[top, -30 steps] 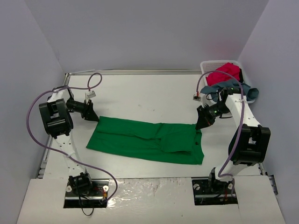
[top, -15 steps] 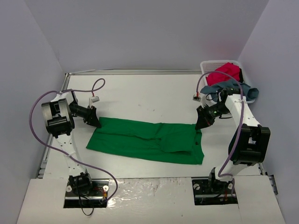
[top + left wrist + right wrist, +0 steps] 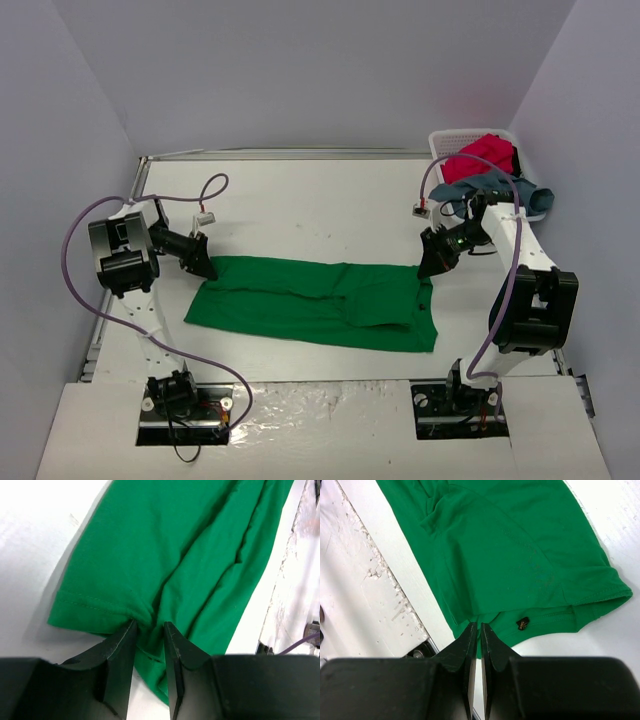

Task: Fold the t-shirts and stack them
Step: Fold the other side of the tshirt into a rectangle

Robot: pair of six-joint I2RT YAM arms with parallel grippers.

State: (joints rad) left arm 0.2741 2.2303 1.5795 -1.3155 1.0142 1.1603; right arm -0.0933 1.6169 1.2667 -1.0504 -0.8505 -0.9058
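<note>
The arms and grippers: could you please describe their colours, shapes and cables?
The left arm and right arm have white links and black joints. A purple cable loops along each. The left gripper and right gripper have black tapered fingers.

The green t-shirt (image 3: 315, 305) lies flat, folded lengthwise; red t-shirt (image 3: 480, 155) and grey-blue t-shirt (image 3: 457, 190) sit crumpled far right.

Left arm: elbow raised, forearm sloping down toward the table's middle.
Left gripper (image 3: 149, 625): fingers nipping a fold of the green t-shirt (image 3: 165, 555).
Right arm: wrist tipped downward.
Right gripper (image 3: 475, 626): fingers almost touching, hovering over the shirt's edge.
</note>
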